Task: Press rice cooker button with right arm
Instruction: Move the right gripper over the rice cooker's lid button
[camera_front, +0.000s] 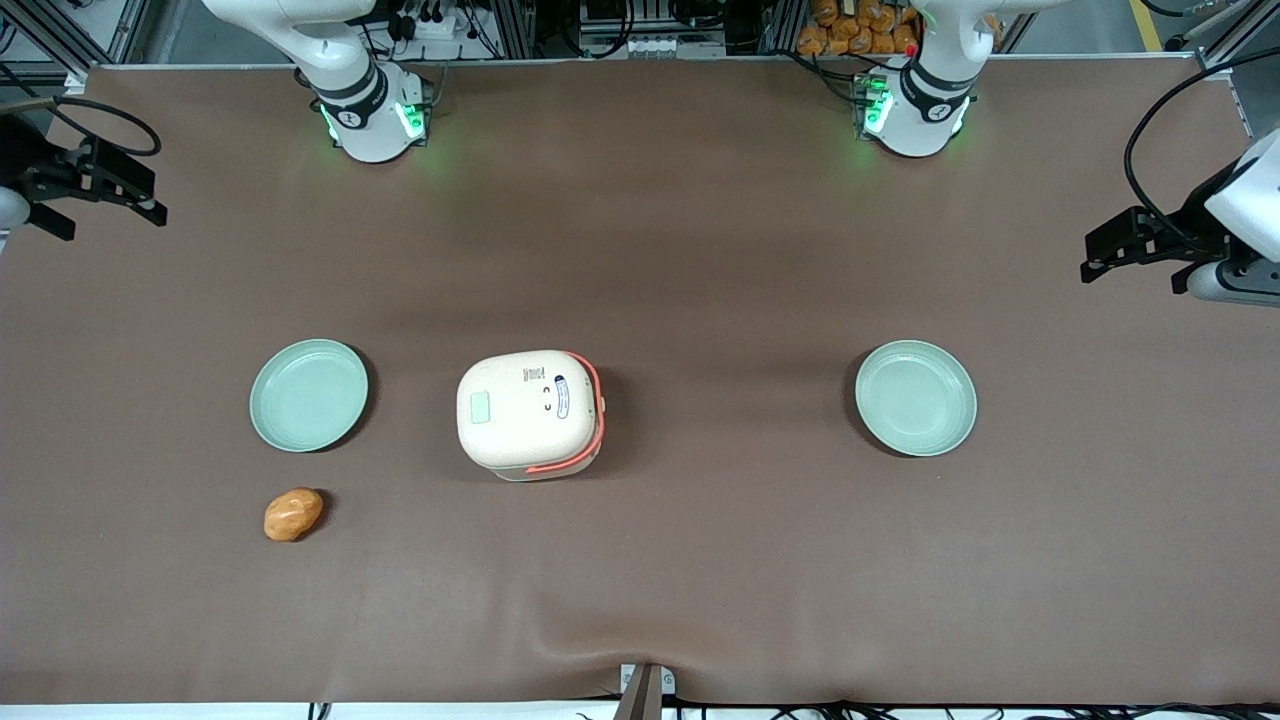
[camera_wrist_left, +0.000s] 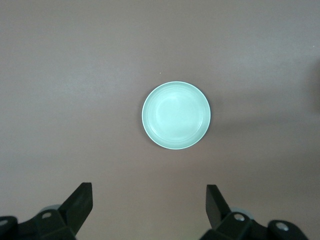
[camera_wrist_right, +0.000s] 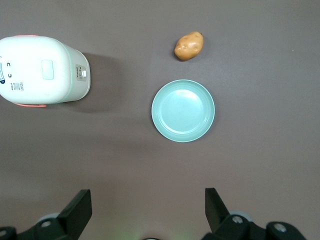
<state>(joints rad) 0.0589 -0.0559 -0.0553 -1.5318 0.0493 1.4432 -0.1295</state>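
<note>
The rice cooker (camera_front: 530, 412) stands mid-table with its cream lid closed and the orange-red handle band along one side. It also shows in the right wrist view (camera_wrist_right: 42, 70), where a small control panel (camera_wrist_right: 81, 74) sits on its pale green side wall. My right gripper (camera_front: 140, 200) hangs open and empty above the table at the working arm's end, well apart from the cooker and farther from the front camera than it. In the right wrist view my gripper (camera_wrist_right: 146, 200) has its black fingers (camera_wrist_right: 80, 202) spread wide with nothing between them.
A pale green plate (camera_front: 309, 394) (camera_wrist_right: 183, 110) lies between the gripper and the cooker. A potato (camera_front: 293, 513) (camera_wrist_right: 189, 45) lies nearer the front camera than that plate. A second green plate (camera_front: 915, 397) (camera_wrist_left: 176, 115) lies toward the parked arm's end.
</note>
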